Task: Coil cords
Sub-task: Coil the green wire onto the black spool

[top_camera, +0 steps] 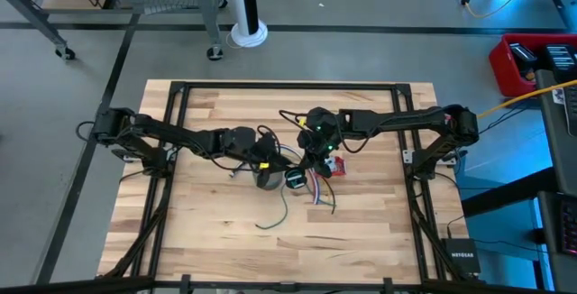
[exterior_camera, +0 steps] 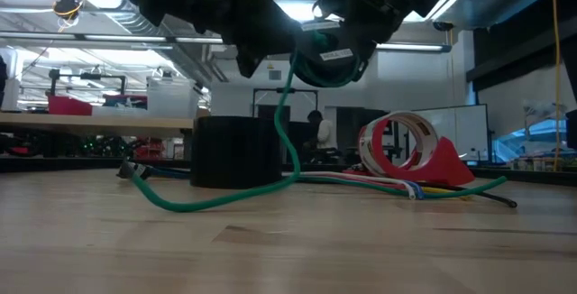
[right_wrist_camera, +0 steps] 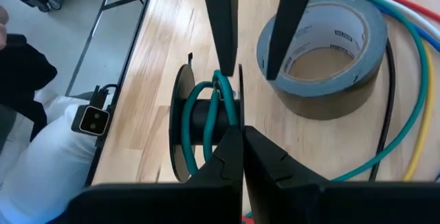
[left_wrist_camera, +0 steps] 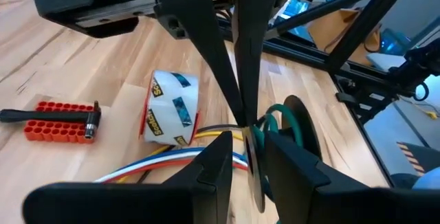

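1. Green cord [exterior_camera: 216,199]: thin, round, rubbery. Part of it was wound around the hub of a small dark spool [right_wrist_camera: 206,124] with two thin flat disc flanges; the rest trailed down in a loose curve onto the wood surface [top_camera: 198,231].
2. The spool was held in the air above the middle of the surface, between the two arms, per the low view.
3. Left claw [left_wrist_camera: 249,152]: dark tapered fingers partly closed, pinching a thin spool flange edge-on, with green turns just behind it.
4. Right claw [right_wrist_camera: 242,138]: fingers pressed together, tips at the spool's rim by the wound green turns. Couldn't tell whether it was actually gripping anything.
5. Grey tape roll [right_wrist_camera: 322,52]: wide matte ring with a tan cardboard core, lying flat just beside the spool.
6. Bundle of coloured wires [exterior_camera: 397,186] (white, blue, red, yellow, black), smooth-jacketed, lay flat on the surface near the tape.
7. Clear packing tape in a red dispenser [exterior_camera: 410,154] stood beyond the wires.
8. Red plastic bit holder [left_wrist_camera: 58,121], a gridded block with a dark tool across it, lay farther out on the pale butcher-block planks.
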